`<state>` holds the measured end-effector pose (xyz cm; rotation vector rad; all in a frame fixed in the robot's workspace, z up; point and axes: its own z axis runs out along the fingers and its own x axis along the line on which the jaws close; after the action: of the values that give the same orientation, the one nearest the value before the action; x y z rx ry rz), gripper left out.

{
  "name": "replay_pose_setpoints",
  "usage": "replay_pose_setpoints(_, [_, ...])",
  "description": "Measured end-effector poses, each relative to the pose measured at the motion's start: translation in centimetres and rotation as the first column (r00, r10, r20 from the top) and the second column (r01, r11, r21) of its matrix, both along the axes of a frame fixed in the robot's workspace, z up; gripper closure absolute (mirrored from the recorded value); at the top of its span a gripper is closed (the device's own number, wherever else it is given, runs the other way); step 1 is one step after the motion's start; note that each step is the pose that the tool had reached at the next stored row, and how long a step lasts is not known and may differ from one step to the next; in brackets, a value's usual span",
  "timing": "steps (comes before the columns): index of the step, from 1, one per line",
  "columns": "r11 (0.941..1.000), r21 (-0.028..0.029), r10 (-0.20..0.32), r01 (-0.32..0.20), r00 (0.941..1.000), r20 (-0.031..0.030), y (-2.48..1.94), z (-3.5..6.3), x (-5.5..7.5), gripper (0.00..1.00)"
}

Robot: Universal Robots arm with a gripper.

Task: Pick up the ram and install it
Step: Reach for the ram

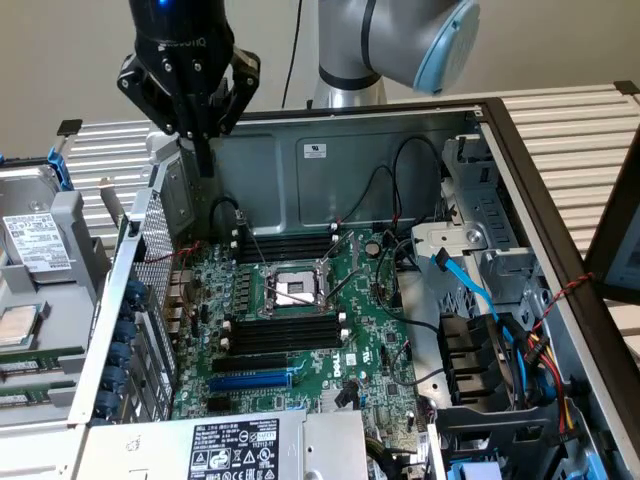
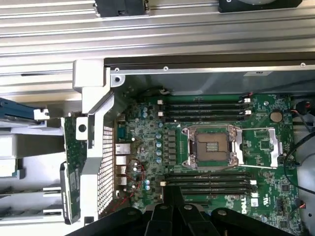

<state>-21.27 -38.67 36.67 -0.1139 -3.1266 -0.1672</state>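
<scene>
Exterior: gripper (image 1: 204, 160) hangs over the open PC case (image 1: 330, 150), above its corner on the exterior view's left. Fingers are pinched together with nothing between them. Motherboard (image 1: 300, 300) lies flat inside.

Wrist: gripper (image 2: 172, 194) tip sits above the black memory slots (image 2: 206, 182). The ram (image 2: 70, 162) sits outside the case, just beside the perforated panel (image 2: 104, 167), well apart from the gripper.

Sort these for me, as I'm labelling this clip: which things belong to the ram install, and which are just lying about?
Job: ram beside the perforated panel; black memory slots; tool.
Lying about: hard drive; blue expansion slot; blue cable.
</scene>
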Motion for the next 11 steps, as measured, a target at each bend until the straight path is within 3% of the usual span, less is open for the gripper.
replay_pose_setpoints(11, [1.0000,0.0001,0.000,0.000,1.0000,0.0000,0.35,-1.00,-5.0,0.90])
